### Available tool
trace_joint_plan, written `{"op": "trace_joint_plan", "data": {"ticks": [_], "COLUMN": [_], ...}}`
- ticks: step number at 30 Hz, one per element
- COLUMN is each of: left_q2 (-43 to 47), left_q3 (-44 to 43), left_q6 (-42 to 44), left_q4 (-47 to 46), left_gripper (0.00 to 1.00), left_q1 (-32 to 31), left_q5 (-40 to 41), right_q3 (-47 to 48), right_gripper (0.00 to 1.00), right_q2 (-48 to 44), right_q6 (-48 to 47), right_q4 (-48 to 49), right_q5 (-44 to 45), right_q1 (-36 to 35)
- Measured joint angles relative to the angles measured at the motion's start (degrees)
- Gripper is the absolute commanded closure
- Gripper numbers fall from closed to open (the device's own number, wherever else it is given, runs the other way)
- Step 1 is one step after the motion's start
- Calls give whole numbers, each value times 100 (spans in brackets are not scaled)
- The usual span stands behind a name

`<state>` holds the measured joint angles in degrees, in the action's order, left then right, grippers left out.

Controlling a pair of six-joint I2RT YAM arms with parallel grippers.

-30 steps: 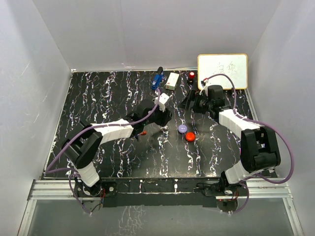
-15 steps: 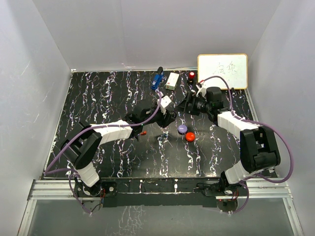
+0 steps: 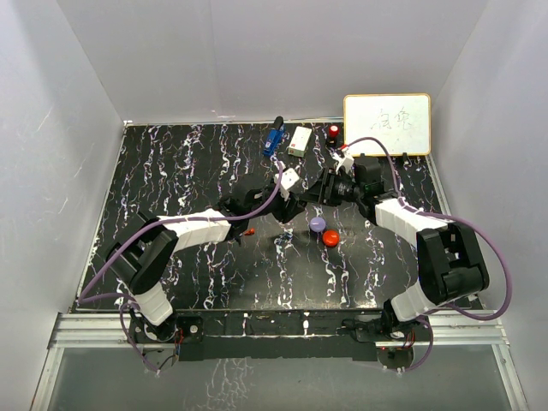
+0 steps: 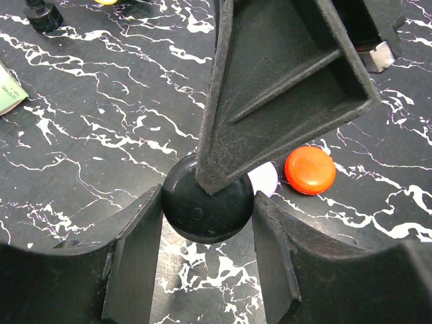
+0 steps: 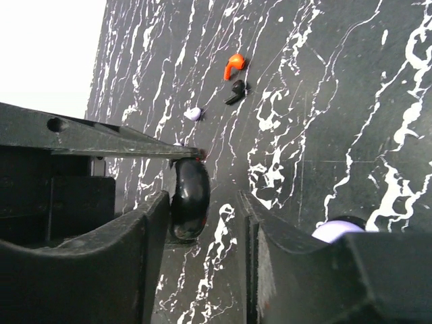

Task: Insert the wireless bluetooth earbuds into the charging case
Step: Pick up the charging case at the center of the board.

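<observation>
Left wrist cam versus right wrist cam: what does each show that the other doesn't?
Only the left wrist shows the red case and a box corner. Only the right wrist shows three loose buds on the table: an orange earbud, a black earbud and a pale earbud. Both show the black case and the lavender case.

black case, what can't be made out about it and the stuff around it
Black case: its top and whether it is open; left wrist view, covered by a finger of the right gripper; top view, too dark and small to pick out.
Purple case: mostly hidden behind that finger, left wrist view.
Earbuds: too small for detail, right wrist view.
</observation>
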<state>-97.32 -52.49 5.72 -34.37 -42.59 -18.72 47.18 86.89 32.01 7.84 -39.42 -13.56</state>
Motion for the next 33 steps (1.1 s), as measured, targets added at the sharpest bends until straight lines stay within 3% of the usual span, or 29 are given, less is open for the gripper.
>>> {"op": "trace_joint_plan", "data": {"ticks": [8, 21, 26, 28, 31, 33], "left_q2": [-96, -155, -160, -160, -160, -160], "left_q3": [-15, -42, -44, -44, -44, -48], "left_q6": [70, 92, 92, 92, 76, 57], "left_q4": [-33, -79, -101, -116, -114, -111], "left_gripper": [100, 100, 100, 100, 56, 36], "left_q1": [0, 0, 2, 7, 9, 9], "left_q5": [2, -24, -48, -61, -55, -7], "right_q3": [-31, -92, -92, -92, -92, -92], "right_gripper": [77, 75, 92, 95, 98, 98], "right_q2": [-28, -31, -31, -28, -28, -31], "right_q6": [50, 103, 114, 114, 120, 131], "right_q4": [13, 101, 131, 146, 149, 153], "right_q5": [-90, -96, -83, -90, -85, -63], "right_q1": [-31, -26, -24, -22, -20, -22]}}
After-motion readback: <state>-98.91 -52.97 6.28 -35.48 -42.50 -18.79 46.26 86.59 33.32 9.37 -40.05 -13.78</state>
